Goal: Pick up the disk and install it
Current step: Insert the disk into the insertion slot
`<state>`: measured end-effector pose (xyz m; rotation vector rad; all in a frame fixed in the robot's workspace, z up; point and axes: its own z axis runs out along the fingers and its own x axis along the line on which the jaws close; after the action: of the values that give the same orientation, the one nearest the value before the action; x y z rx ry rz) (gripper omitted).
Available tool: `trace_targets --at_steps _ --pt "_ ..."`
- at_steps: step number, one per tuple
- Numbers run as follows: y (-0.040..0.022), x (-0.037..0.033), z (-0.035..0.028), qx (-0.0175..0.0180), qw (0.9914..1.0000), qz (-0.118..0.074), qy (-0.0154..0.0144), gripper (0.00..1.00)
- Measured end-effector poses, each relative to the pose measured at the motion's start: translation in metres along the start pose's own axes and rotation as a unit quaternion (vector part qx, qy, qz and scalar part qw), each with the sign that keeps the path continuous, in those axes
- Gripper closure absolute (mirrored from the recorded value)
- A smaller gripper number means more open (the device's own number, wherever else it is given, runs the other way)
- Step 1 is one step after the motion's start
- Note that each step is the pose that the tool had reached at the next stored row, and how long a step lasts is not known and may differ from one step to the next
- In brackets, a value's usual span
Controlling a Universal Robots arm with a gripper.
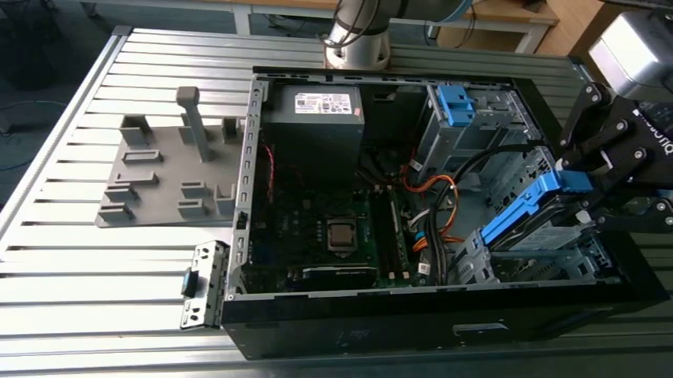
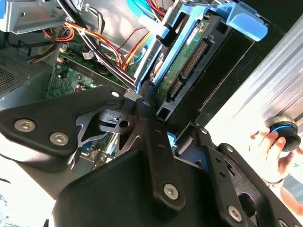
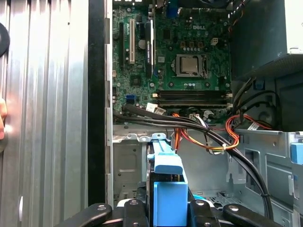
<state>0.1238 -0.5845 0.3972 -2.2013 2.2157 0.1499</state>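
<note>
Ribbed alu table (image 1: 94,252); gripper (image 1: 589,169) clamps blue-framed disk (image 1: 526,216)

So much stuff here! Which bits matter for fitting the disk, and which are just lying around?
In the job:
- the disk in its blue frame, tilted over the open computer case
- the claw closed on the disk's end
- the drive bay below

Lying about:
- grey moulded tray on the table
- small metal bracket beside the case

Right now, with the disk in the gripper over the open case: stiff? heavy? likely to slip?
Probably stiff: the disk looks like a metal block with a circuit board, framed by a blue caddy. Likely dense for its size. The gripper seems to hold it by a smooth plastic tab, tilted, so it might pivot or slip if bumped against the drive cage.
</note>
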Motion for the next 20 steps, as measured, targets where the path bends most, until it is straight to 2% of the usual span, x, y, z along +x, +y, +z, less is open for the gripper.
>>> trace_targets --at_steps 5,10,12,13,18,19,20 --pt "-0.0002 0.0003 0.0033 0.0 1.0 0.0 0.0 0.64" --pt "-0.0002 0.0003 0.0036 0.0 1.0 0.0 0.0001 0.64" --pt "-0.0002 0.0003 0.0036 0.0 1.0 0.0 0.0001 0.62" --pt "-0.0002 0.0003 0.0036 0.0 1.0 0.0 0.0001 0.56" --pt "-0.0002 0.0003 0.0038 0.0 1.0 0.0 0.0 0.56" --pt "-0.0002 0.0003 0.0038 0.0 1.0 0.0 0.0 0.57" --pt "-0.0002 0.0003 0.0038 0.0 1.0 0.0 0.0 0.64"
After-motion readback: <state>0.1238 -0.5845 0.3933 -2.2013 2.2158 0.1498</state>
